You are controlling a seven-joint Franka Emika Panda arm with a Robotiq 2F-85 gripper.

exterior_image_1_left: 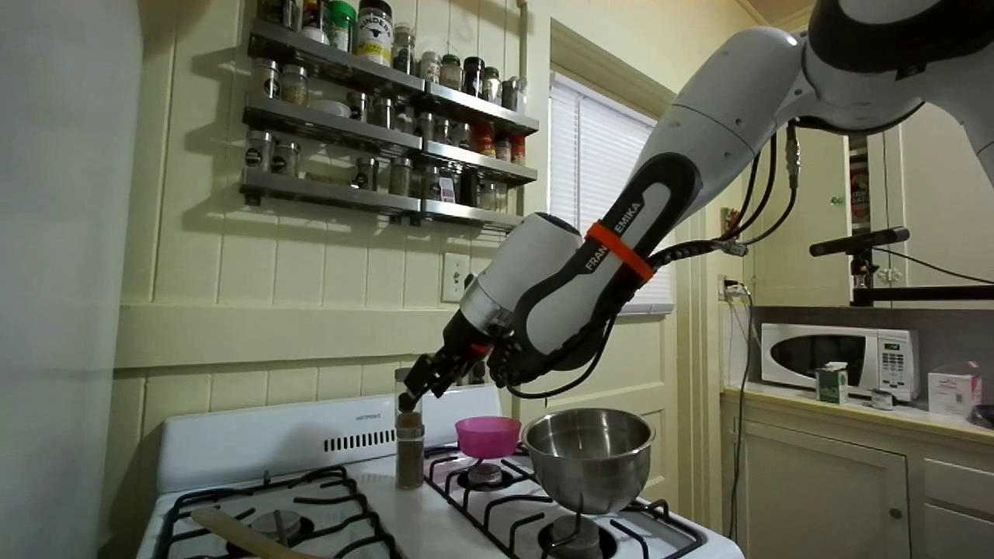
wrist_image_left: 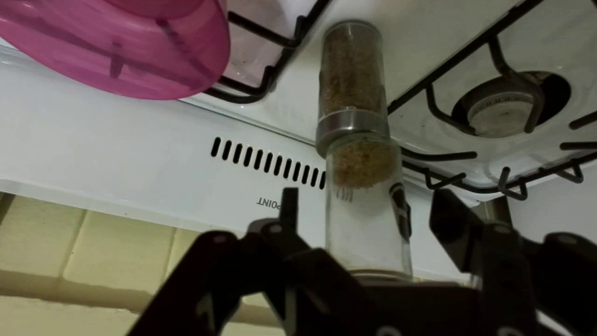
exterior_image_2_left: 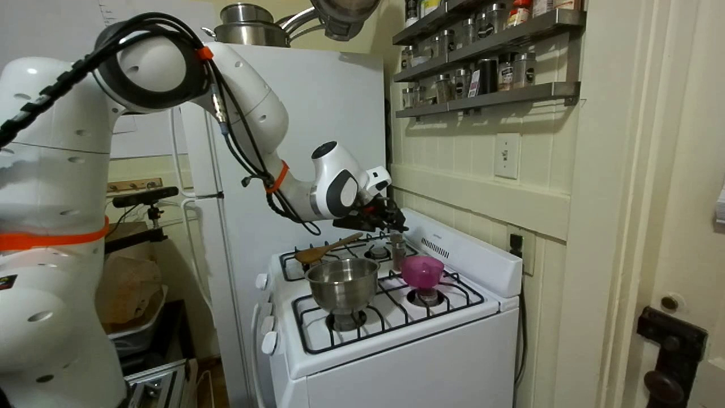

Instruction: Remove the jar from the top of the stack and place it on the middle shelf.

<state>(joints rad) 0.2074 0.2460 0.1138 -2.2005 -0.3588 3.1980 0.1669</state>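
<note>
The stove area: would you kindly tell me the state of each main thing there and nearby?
Lower jar: upright, capped
Upper jar: upright on the lower jar, partly filled
Gripper: open around the upper jar
Pink bowl: upright, uncovered
Steel bowl: upright, uncovered
Wooden spoon: lying on the stove
Burners: no flame visible
Microwave: door shut
Window blinds: lowered

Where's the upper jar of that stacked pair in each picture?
In an exterior view: upper jar, low, slightly left of centre.
In an exterior view: upper jar, below centre, slightly right.
In the wrist view: upper jar, below centre, slightly right.
Shared landmark: pink bowl, in all three views.
</note>
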